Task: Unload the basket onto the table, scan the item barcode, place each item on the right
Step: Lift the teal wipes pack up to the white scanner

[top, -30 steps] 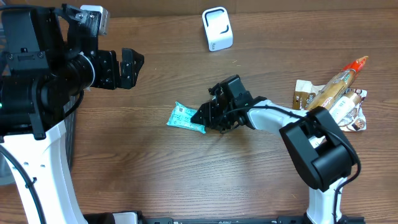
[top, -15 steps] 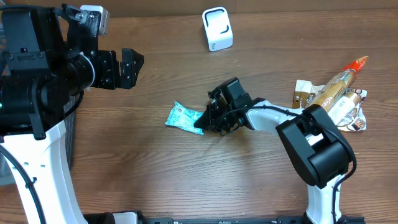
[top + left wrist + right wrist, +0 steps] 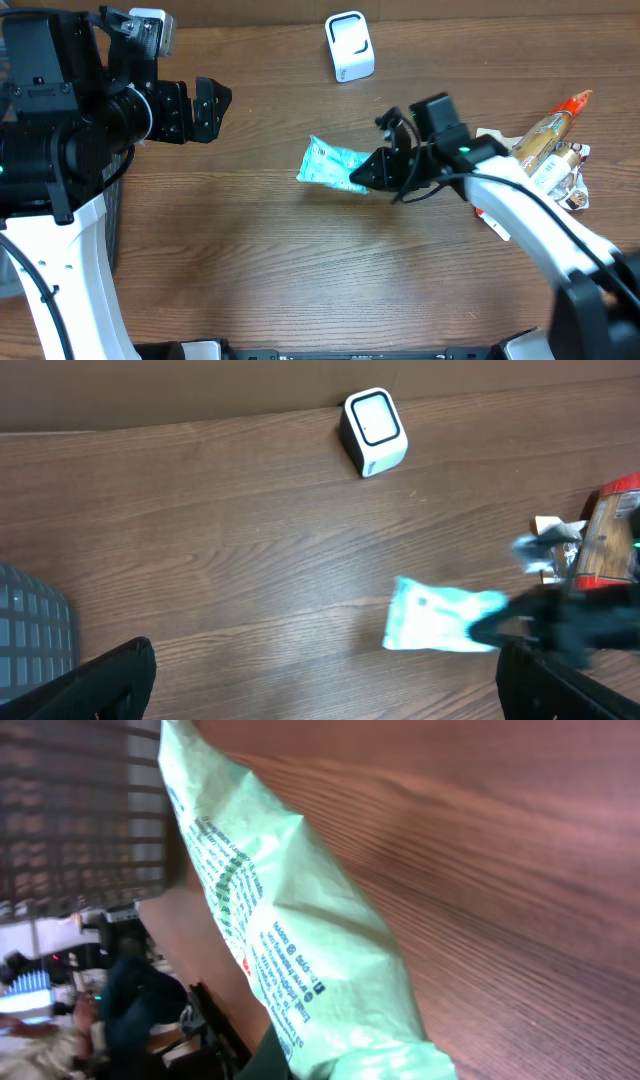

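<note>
ENTRY 1: teal packet [image 3: 330, 163], the task obj. Pinched at one end by the right gripper [image 3: 365, 178], jaws together on the crimped edge. Sits mid-counter and, I judge, hangs clear of the counter [image 3: 250, 270]. Long axis runs roughly side to side w/ a slight tilt. The free end sticks out from the gripper toward my left arm's side. R wrist cam shows fine print on the wrapper, but I can't make out a barcode there.

ENTRY 2: scanner [image 3: 349, 45], white, at the far edge, well apart from the packet. It lies straight beyond the packet's held end, away from the arm bases. That's the relation that counts. As I read it, the next move is to carry the packet toward the far edge, then roll it so the coded face meets the window.

ENTRY 3: left gripper [image 3: 195, 108], jaws wide apart, empty, well off to the left. R arm has the item and is nearer; L not needed.

ENTRY 4: pile of packaged goods [image 3: 535, 150], right side, not in play.
</note>
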